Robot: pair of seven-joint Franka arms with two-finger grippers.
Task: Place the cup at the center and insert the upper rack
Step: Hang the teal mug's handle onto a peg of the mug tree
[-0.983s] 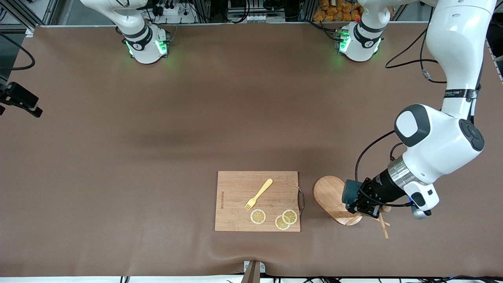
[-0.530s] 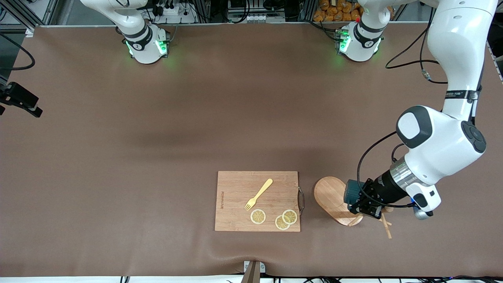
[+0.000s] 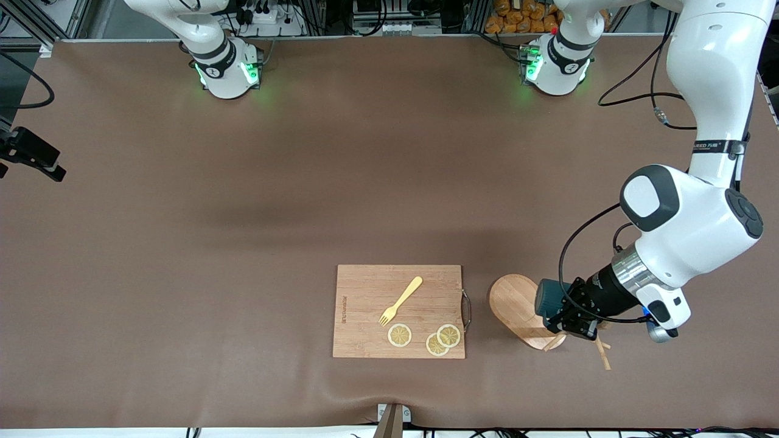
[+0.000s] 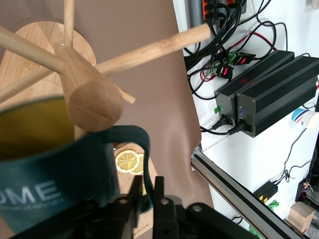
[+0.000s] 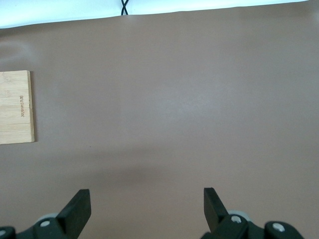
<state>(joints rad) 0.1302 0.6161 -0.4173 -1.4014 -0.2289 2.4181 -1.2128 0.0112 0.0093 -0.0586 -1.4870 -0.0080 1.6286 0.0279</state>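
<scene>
One cup (image 4: 50,169), handle pinched in left pincer (image 4: 147,191), beside upper rack (image 4: 92,102) post.

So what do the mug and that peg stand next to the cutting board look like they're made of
The cup looks like glazed ceramic: smooth teal outside, yellowish inside, though coated metal is possible. The mug tree looks like unfinished bamboo or light wood: pale tan with visible grain on its oval base.
</scene>
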